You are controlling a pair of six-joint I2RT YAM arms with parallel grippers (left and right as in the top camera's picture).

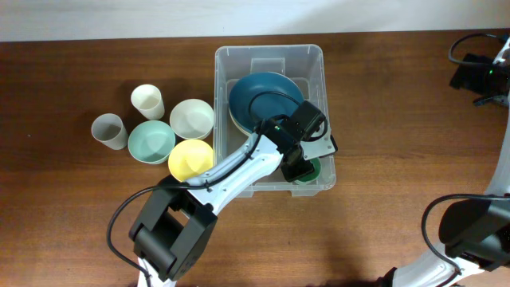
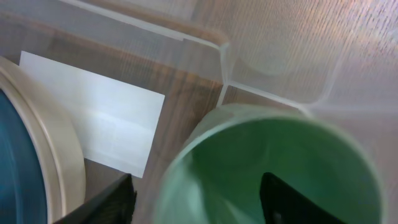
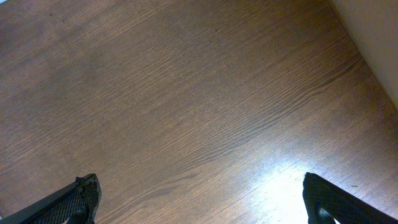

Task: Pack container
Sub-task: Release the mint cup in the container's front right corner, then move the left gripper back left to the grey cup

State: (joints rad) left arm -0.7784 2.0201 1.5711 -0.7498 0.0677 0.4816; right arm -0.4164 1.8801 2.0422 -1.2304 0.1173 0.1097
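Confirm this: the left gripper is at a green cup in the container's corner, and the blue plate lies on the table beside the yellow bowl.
Not right. The overhead view shows the blue plate inside the container, not on the table beside the yellow bowl. The left gripper is indeed at the green cup in the container's corner.

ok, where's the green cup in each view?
Overhead: green cup in the near right corner of the container, partly hidden.
Left wrist: cup fills the lower right.
Right wrist: not in it; only bare table.
Shared landmark: blue plate, up and left of the cup overhead, at the left edge in the left wrist view.
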